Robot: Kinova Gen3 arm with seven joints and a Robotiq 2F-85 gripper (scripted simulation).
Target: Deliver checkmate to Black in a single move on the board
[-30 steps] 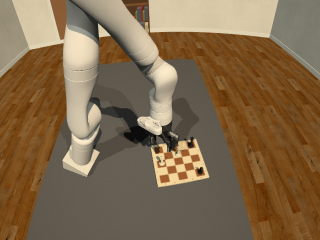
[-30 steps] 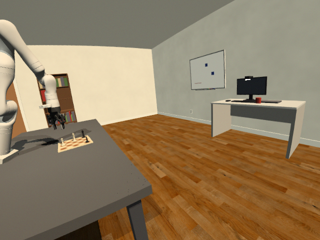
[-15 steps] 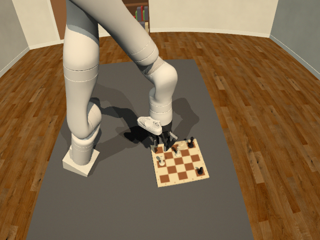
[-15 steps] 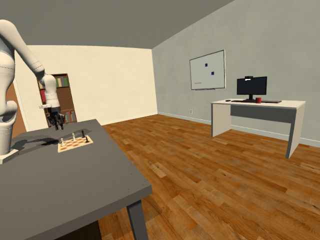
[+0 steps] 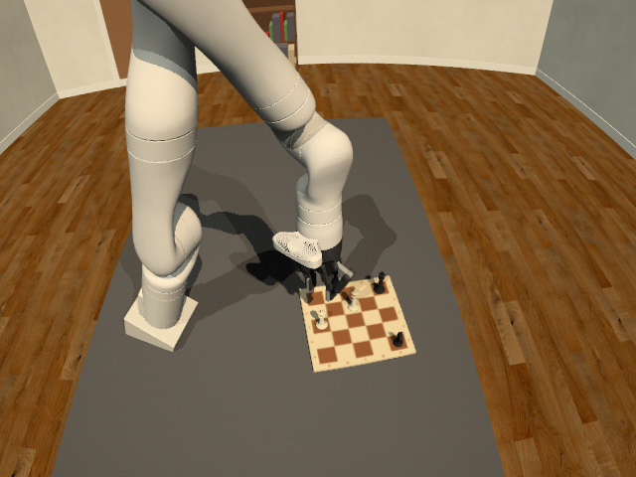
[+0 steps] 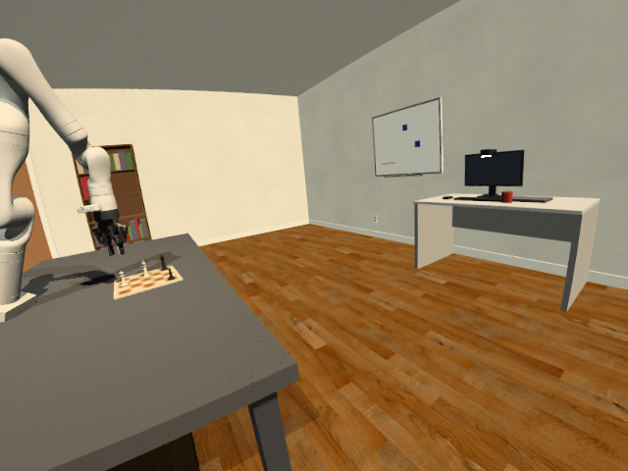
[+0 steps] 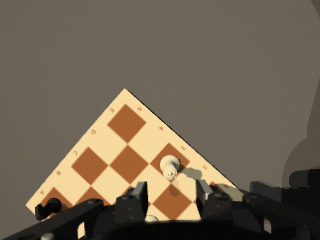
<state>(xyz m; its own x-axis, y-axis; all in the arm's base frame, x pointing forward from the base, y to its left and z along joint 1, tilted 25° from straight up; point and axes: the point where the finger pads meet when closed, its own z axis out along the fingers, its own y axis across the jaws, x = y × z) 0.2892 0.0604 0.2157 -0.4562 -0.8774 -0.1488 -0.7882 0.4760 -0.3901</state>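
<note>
A small chessboard (image 5: pixel 357 323) lies on the grey table; it also shows in the wrist view (image 7: pixel 130 160) and the exterior view (image 6: pixel 145 282). A white piece (image 5: pixel 321 319) (image 7: pixel 170 167) stands near the board's left edge. A taller white piece (image 5: pixel 353 300) stands in the far rows. One black piece (image 5: pixel 379 283) stands at the far right corner, and another (image 5: pixel 397 339) near the front right corner (image 7: pixel 50 206). My gripper (image 5: pixel 328 288) hangs low over the board's far left part. Its fingers are partly closed. The top of a white piece (image 7: pixel 151 218) shows between them with gaps on both sides.
The arm's base (image 5: pixel 159 318) stands on the table left of the board. The table edge (image 6: pixel 243 284) is to the right of the board. A desk with a monitor (image 6: pixel 495 170) stands far across the room.
</note>
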